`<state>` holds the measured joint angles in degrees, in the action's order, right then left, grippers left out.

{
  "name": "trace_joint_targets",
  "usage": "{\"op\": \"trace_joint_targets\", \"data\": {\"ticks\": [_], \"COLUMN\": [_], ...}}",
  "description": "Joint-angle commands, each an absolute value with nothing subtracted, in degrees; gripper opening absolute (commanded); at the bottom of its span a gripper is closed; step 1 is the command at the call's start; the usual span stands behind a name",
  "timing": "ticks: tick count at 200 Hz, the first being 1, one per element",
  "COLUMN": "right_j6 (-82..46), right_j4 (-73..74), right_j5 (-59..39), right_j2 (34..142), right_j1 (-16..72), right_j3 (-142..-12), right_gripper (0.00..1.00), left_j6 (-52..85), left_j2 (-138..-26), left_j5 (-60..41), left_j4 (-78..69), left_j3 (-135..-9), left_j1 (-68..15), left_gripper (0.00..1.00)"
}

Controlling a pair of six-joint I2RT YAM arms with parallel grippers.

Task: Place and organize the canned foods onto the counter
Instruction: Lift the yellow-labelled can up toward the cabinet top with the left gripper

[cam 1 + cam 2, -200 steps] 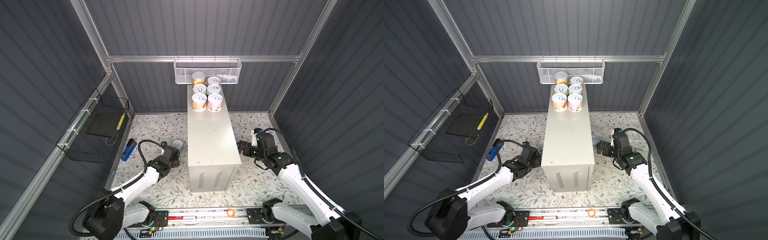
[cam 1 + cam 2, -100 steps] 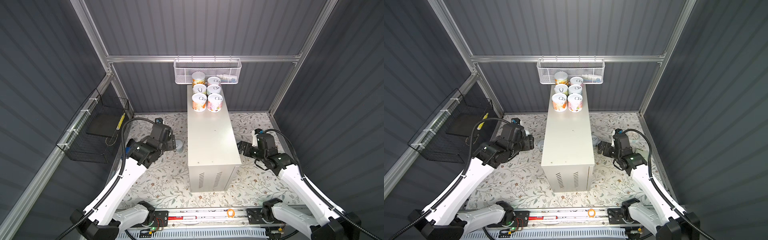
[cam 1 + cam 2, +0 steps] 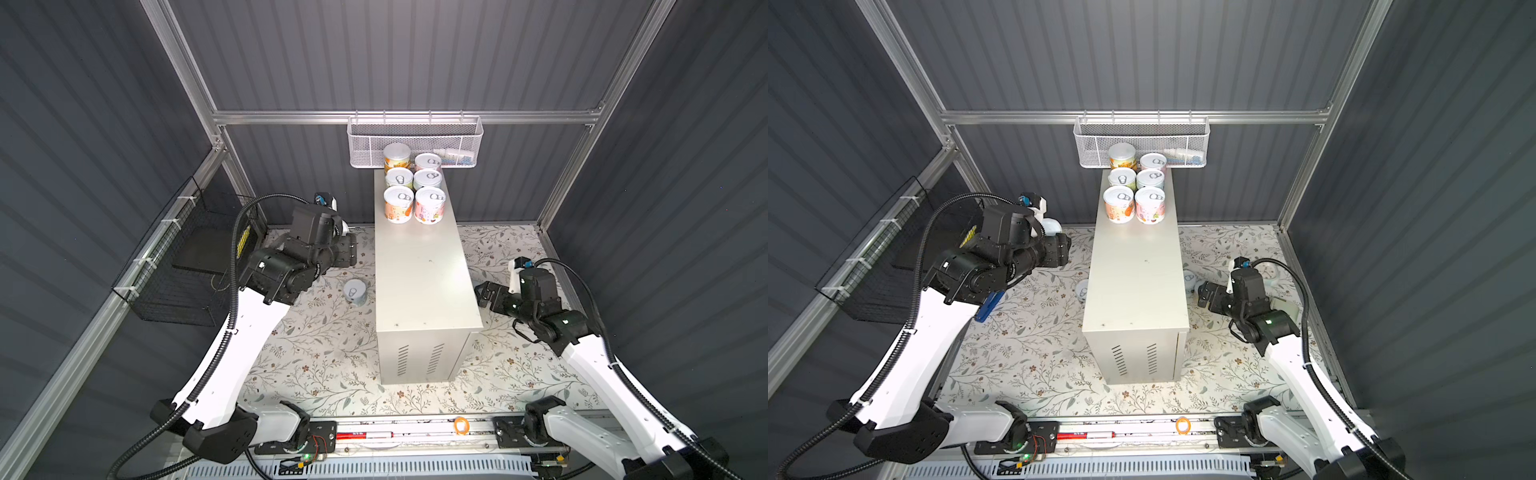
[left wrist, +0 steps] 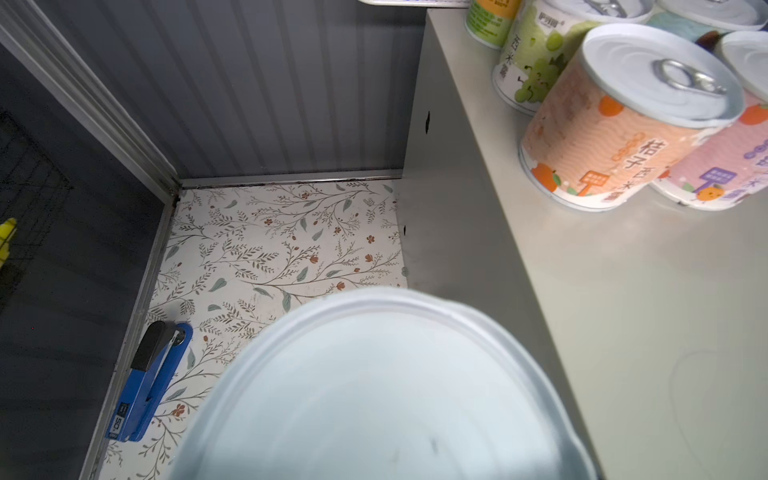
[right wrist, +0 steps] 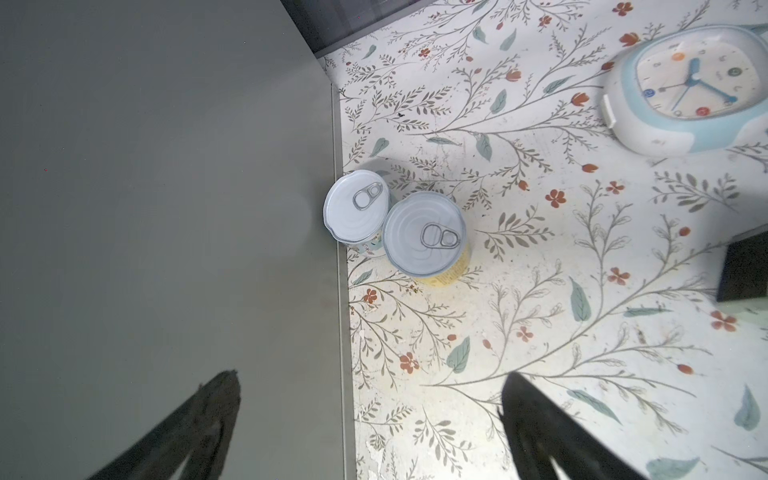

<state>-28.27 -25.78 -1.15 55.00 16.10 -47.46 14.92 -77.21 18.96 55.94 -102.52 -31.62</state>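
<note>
Cream counter (image 3: 426, 270) bore six tins (image 3: 399, 201) near white mesh basket (image 3: 365, 143), blue stapler (image 4: 149, 382) and clock (image 5: 685, 87) lay on floral floor (image 3: 324, 353), left claw (image 3: 349, 251) gripped a tin (image 4: 374, 395), right claw (image 5: 370, 382) gaped empty.

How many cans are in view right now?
10. Six cans paired at the counter's far end, one on the floor left of it, two right of it, one can in the left claw. The counter may hide more.
</note>
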Motion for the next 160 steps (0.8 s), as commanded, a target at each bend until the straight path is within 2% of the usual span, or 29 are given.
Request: {"op": "trace_joint_targets", "data": {"ticks": [1, 42, 160], "right_j6": [-28.12, -28.12, -28.50], "right_j4": [-26.89, -27.06, -26.89], "right_j5": [-0.99, -1.11, -1.06], "right_j2": [53.43, 53.00, 51.97], "right_j1": [15.73, 15.65, 15.56], "right_j3": [-46.93, -47.19, -46.11], "right_gripper": [0.99, 0.99, 0.99], "left_j6": [12.50, 11.26, 11.84], "left_j2": [-78.10, -82.52, -90.50], "left_j5": [16.78, 19.55, 18.11], "left_j4": [55.02, 56.61, 56.60], "left_j3": [-107.45, -114.05, -120.24], "left_j1": [-32.61, -39.32, -46.12], "left_gripper": [0.00, 0.00, 0.00]}}
